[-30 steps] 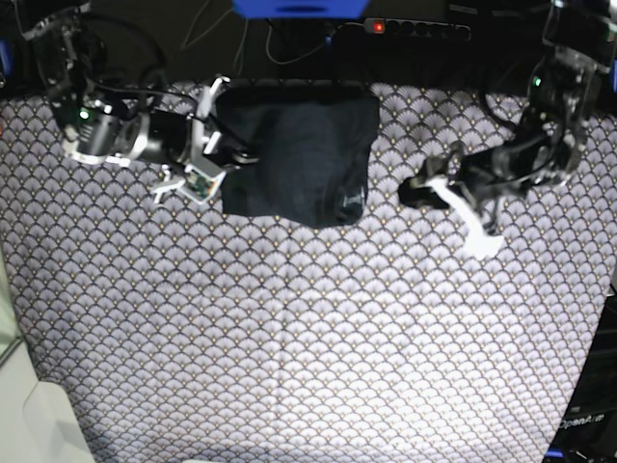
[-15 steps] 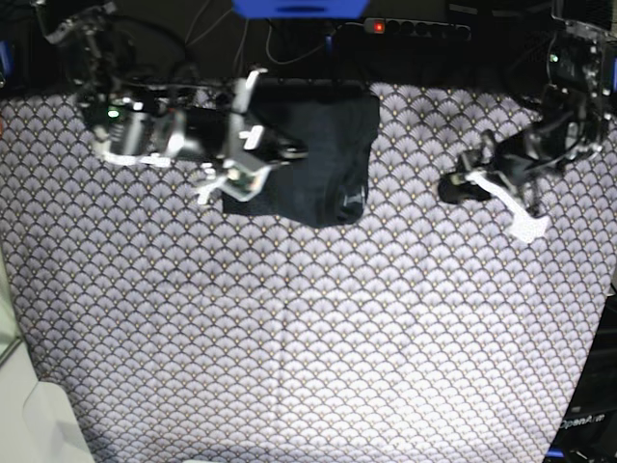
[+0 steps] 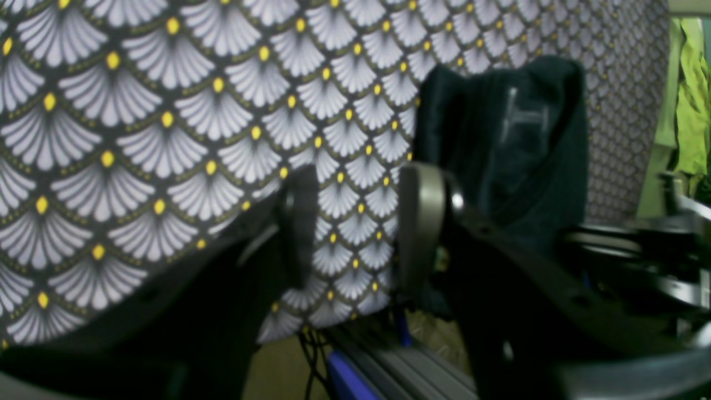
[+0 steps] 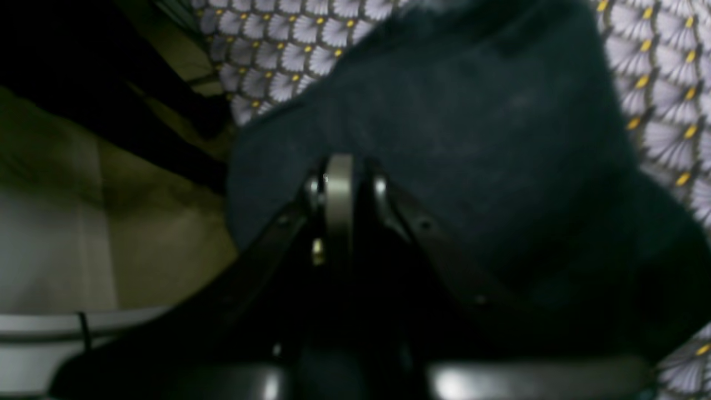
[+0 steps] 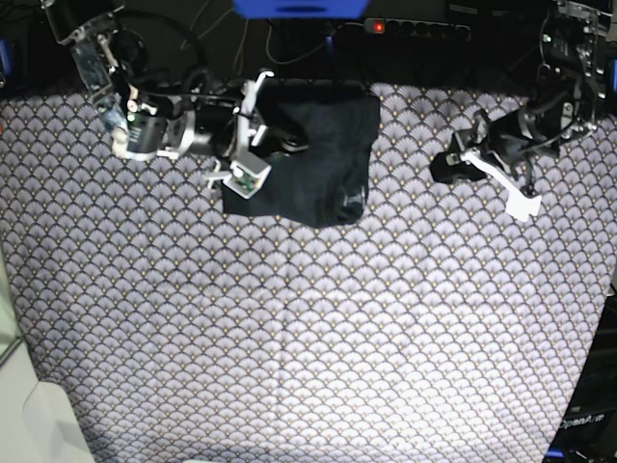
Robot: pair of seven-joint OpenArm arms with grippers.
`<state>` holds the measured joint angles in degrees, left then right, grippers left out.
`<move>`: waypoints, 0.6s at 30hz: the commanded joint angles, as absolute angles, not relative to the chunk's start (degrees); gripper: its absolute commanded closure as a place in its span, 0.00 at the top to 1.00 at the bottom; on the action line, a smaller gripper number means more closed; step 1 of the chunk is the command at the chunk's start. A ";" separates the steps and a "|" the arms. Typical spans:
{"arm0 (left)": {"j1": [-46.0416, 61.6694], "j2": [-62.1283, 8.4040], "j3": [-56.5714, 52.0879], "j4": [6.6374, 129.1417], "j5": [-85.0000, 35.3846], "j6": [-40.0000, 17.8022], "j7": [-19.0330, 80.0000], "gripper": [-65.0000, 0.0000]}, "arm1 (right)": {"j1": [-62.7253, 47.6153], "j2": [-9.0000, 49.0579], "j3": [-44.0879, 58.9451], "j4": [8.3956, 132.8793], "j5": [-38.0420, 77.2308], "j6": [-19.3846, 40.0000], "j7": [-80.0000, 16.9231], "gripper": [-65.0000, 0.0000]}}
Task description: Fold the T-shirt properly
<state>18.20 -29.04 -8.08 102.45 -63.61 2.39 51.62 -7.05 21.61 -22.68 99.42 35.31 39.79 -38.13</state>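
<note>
A: From the near edge of the surface we note nothing but bare scale-patterned cloth all the way up the middle. Where do we log the T-shirt?

B: At the far edge, left of centre in the base view. The T-shirt lies as a compact dark rectangle, flat on the surface, with its far hem close to the drop-off. We judge the fold essentially done, since no sleeve or loose flap shows outside the block.

A: Right arm?

B: The right gripper sits over the near-left part of the bundle. In its wrist view the fingers are pressed together with no cloth visible between them, and dark fabric fills the frame beyond the tips. We do not read that posture as a grasp. Whether the tips actually touch the cloth, we cannot tell.

A: And the left?

B: The left gripper hangs well apart from the garment, over bare surface on the base view's right. Its fingers stand apart with only patterned surface showing between them, so it carries nothing. The T-shirt shows beyond them. We take this as parked clear, so it does not disturb the stack.
</note>
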 commanded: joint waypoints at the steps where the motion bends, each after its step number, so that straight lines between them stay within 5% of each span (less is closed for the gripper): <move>1: 17.71 -29.49 -8.48 103.52 -64.66 1.98 50.77 0.37 | -6.73 22.11 -22.46 98.86 36.26 40.00 -36.26 0.04; 11: 13.05 -24.22 -8.66 103.52 -64.04 1.89 61.41 0.37 | -8.13 22.11 -22.55 93.49 36.26 40.00 -32.13 0.04; 18: 12.00 -23.52 -8.48 103.52 -64.48 1.89 62.55 0.37 | -10.07 25.71 -20.97 109.32 36.35 40.00 -36.26 0.04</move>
